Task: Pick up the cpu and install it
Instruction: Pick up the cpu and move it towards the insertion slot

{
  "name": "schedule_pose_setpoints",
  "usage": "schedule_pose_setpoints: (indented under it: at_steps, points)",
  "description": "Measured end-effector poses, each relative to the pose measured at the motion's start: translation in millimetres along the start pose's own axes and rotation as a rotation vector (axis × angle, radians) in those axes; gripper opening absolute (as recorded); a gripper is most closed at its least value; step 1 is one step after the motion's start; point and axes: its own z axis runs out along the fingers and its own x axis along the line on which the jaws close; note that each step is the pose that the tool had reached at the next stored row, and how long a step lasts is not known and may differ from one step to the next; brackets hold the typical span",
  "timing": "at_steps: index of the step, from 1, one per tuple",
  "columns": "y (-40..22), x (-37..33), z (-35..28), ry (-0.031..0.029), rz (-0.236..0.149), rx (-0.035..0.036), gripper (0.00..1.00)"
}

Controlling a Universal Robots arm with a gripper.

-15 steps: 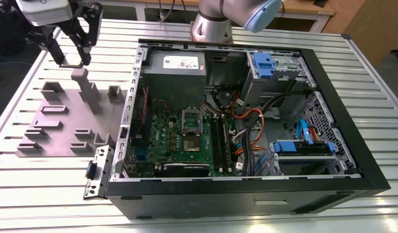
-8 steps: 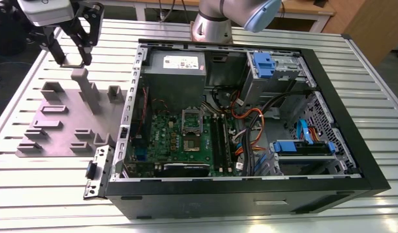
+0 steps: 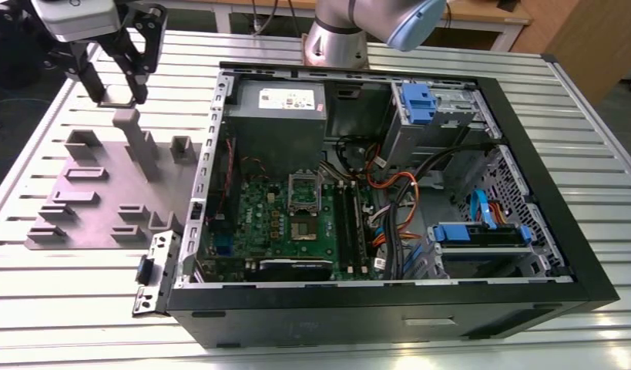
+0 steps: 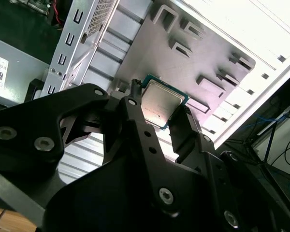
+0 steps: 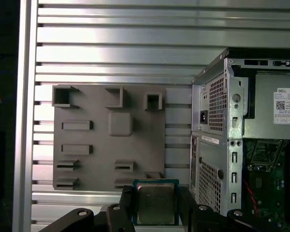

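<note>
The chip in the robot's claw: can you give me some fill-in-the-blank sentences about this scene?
1. The gripper is ____ on the cpu.
2. The cpu is outside the computer case, by the ____ holder plate.
3. In the exterior view, the gripper is on the view's ____ side of the computer case.
Missing words: shut; grey; left.

The tool (image 3: 118, 96) hung fingers-down, off the case (image 3: 346, 320) toward the exterior view's left. Its two black fingers (image 4: 137, 121) were closed on opposite edges of the cpu (image 4: 160, 100). The arm (image 3: 333, 42) rose just beyond the case's far side.
</note>
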Motion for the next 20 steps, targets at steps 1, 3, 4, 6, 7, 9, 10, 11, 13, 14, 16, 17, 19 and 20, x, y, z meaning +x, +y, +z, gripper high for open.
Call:
schedule_pose_setpoints:
  at_steps: [1, 3, 4, 6, 7, 9, 10, 11, 13, 14, 16, 17, 19, 20]
  points:
    - [0.0, -0.3, 0.0, 0.0000, 0.000, 0.0000, 0.47]
    - [0.0, -0.7, 0.0, 0.0000, 0.000, 0.0000, 0.47]
    - [0.0, -1.0, 0.0, 0.0000, 0.000, 0.0000, 0.47]
    - [0.0, -1.5, 0.0, 0.0001, 0.000, 0.0001, 0.47]
    - [0.0, -1.7, -0.1, 0.0001, 0.000, 0.0001, 0.47]
    - [0.0, -2.1, 0.0, 0.0000, 0.000, 0.0000, 0.47]
    - [0.0, -2.3, -0.1, 0.0001, 0.000, 0.0000, 0.47]
    - [0.0, -2.5, -0.1, 0.0001, 0.000, 0.0000, 0.47]
    - [0.0, -3.9, 0.0, 0.0001, 0.000, 0.0000, 0.47]
    - [0.0, -4.0, -0.1, 0.0001, 0.000, 0.0000, 0.47]
    - [0.0, -4.3, 0.0, 0.0000, 0.000, 0.0000, 0.47]
    - [0.0, -4.9, -0.1, 0.0001, 0.000, 0.0001, 0.47]
    - [0.0, -5.5, -0.1, 0.0001, 0.000, 0.0001, 0.47]
    - [0.0, -5.6, 0.0, 0.0000, 0.000, 0.0000, 0.47]
